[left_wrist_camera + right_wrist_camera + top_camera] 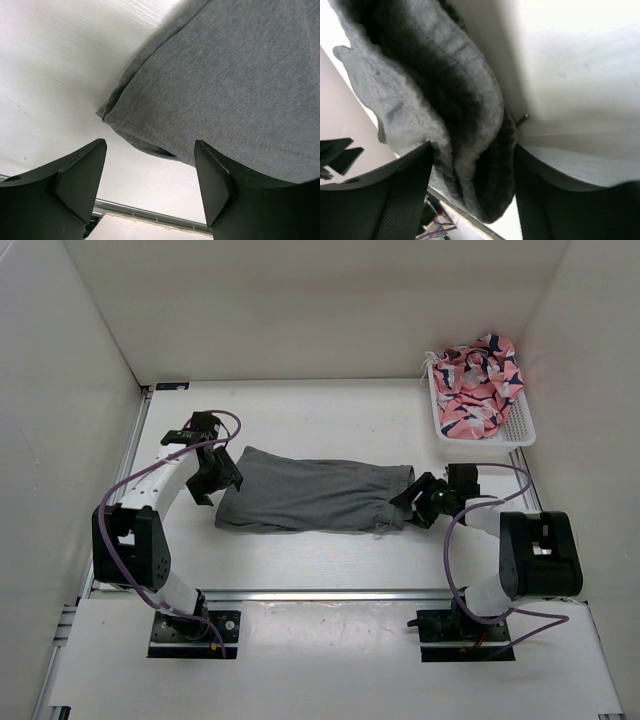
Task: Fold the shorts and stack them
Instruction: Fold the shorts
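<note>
The grey shorts (310, 495) lie flat across the middle of the table, leg hems to the left and gathered waistband to the right. My left gripper (207, 480) hovers at the hem end. In the left wrist view the left gripper (150, 142) is open with bare table between its fingers, and the right finger (215, 185) overlaps the shorts (225, 75). My right gripper (415, 502) is at the waistband end. There the right gripper (472, 147) is closing round the bunched waistband of the shorts (445, 75), and fabric touches both fingers. A drawstring tip (522, 118) pokes out.
A white basket (520, 430) at the back right holds a crumpled pink patterned cloth (478, 380). White walls enclose the table on three sides. A metal rail (320, 593) runs along the near edge, in front of the arm bases.
</note>
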You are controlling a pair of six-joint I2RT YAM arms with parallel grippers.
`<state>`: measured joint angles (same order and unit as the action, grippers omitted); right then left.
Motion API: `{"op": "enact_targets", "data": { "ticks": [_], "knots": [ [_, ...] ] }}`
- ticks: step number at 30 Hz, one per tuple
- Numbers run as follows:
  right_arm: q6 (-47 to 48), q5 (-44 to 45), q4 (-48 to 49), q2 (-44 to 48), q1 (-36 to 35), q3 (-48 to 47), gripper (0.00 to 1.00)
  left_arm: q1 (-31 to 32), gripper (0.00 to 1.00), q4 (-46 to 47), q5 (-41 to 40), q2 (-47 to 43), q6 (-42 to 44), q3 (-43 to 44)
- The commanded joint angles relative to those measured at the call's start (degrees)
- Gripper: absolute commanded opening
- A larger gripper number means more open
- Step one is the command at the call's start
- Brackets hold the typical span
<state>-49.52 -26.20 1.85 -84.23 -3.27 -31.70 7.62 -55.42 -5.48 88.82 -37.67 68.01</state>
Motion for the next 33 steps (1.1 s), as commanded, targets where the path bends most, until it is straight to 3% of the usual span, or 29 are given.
{"op": "enact_targets", "data": {
  "ticks": [1,3,4,6,9,11,12,17,20,21,24,25,33],
  "knots": [
    [1.0,5.8,-0.8,-2.5,-1.6,-2.2,0.59,0.0,0.82,-0.1,-1.3,-0.3,0.5,1.2],
    [1.8,6.3,-0.8,-3.0,-1.7,-3.0,0.47,0.0,0.82,-0.1,-1.8,-0.3,0.5,1.2],
    [2.7,6.3,-1.6,-3.7,-1.7,-3.7,0.31,0.0,0.82,-0.1,-1.8,-0.3,0.5,1.2],
    [4.7,7.6,-3.1,-3.8,-1.7,-5.5,0.23,0.0,0.82,-0.1,-2.6,0.2,0.0,1.2],
    [6.1,8.4,-5.4,-3.8,-1.7,-7.3,0.26,-1.1,0.82,0.4,-2.6,1.8,0.0,2.6],
    [6.9,7.9,-7.0,-5.5,-2.4,-8.4,0.49,-1.6,0.81,0.4,-2.6,3.0,0.0,4.6],
    [7.7,7.9,-8.3,-6.2,-2.4,-9.2,0.52,-1.6,0.81,0.4,-2.6,3.0,0.5,4.6],
    [7.8,9.9,-9.1,-10.7,-8.0,-11.4,0.58,-1.6,0.81,0.4,-2.6,3.6,0.5,5.8],
    [7.1,11.1,-9.1,-13.0,-9.4,-12.8,0.47,-2.2,0.81,0.4,-2.6,3.6,1.0,5.8],
    [7.1,11.1,-8.2,-13.5,-9.4,-12.8,0.32,-2.2,0.81,0.4,-2.6,3.6,1.0,5.8],
    [7.1,14.2,-9.7,-12.0,-9.4,-12.8,0.04,-2.8,0.81,0.4,-2.1,3.0,1.0,5.3],
    [7.1,15.5,-11.6,-10.4,-9.4,-13.5,0.00,-3.3,0.81,0.4,-2.1,3.0,1.0,5.3],
    [15.4,25.3,-23.4,-0.4,-9.4,-20.7,0.00,-4.4,0.79,1.6,0.3,10.7,1.0,9.0]
  ]
}}
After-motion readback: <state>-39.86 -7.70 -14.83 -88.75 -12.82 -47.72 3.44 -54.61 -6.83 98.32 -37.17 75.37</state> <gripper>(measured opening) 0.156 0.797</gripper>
